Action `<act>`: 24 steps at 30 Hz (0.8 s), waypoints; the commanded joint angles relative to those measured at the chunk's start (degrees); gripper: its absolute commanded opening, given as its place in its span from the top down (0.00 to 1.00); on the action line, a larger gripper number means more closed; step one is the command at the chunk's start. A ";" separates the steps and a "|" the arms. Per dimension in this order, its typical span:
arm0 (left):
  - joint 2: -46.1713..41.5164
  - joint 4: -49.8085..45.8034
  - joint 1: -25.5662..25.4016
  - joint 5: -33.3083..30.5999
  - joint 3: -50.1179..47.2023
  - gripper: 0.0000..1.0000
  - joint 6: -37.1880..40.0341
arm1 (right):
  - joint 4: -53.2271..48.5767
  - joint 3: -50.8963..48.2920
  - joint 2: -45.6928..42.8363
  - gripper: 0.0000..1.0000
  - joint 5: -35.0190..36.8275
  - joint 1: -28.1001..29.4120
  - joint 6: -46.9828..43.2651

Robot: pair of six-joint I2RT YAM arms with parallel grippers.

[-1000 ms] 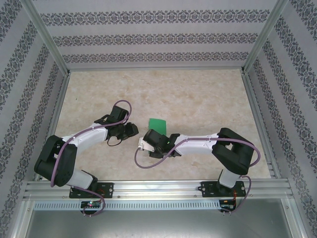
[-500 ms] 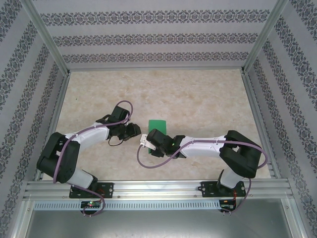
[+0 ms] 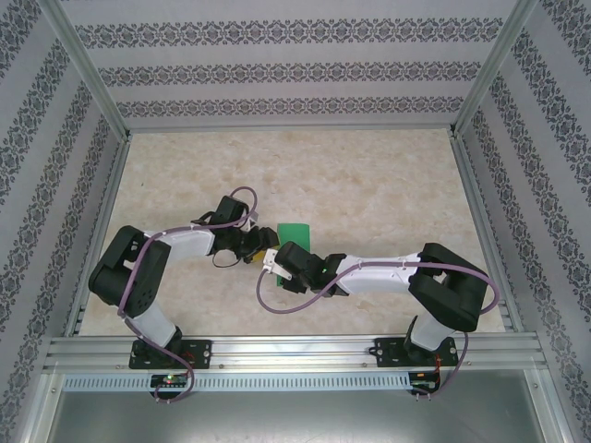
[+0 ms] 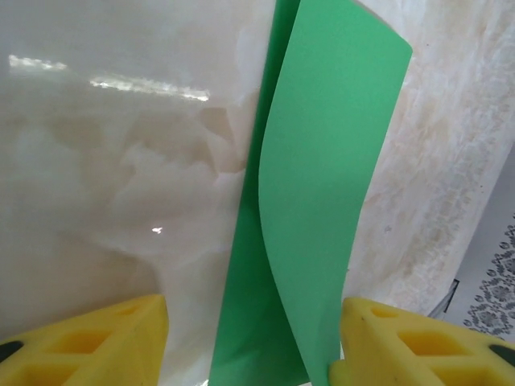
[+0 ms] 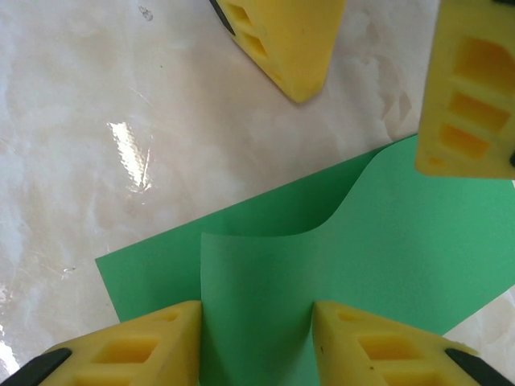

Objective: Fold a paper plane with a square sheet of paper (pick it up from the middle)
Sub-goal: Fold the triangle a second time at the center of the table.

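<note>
Bulging up from the counter point(image 5: 121, 96) between the 2 arms, the sheet point(image 5: 386, 241) has the part-open right fingers point(image 5: 137, 346) at one end, while the left fingers point(image 4: 105, 338) stand open astride the raised flap. Closing off-centre could set a crooked crease or tug the thin paper askew. Folded over into an oblong, it has no nose yet; its ridge runs from the right fingers toward the left.

Patterned wallpaper walls point(image 3: 295, 69) enclose a glossy beige marbled table point(image 3: 369, 175).
</note>
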 commanded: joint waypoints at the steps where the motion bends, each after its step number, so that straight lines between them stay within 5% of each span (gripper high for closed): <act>1: 1.60 4.43 -1.58 3.29 2.52 0.41 -1.94 | 1.27 -0.74 -1.78 0.60 1.11 0.38 1.11; 13: 5.51 7.31 -4.05 5.15 4.58 0.50 -3.53 | 1.86 -1.70 -3.54 0.56 0.69 0.51 2.70; 24: 6.12 7.89 -4.72 6.64 6.40 0.55 -3.89 | 1.41 -4.68 -11.90 0.37 -0.55 3.25 10.16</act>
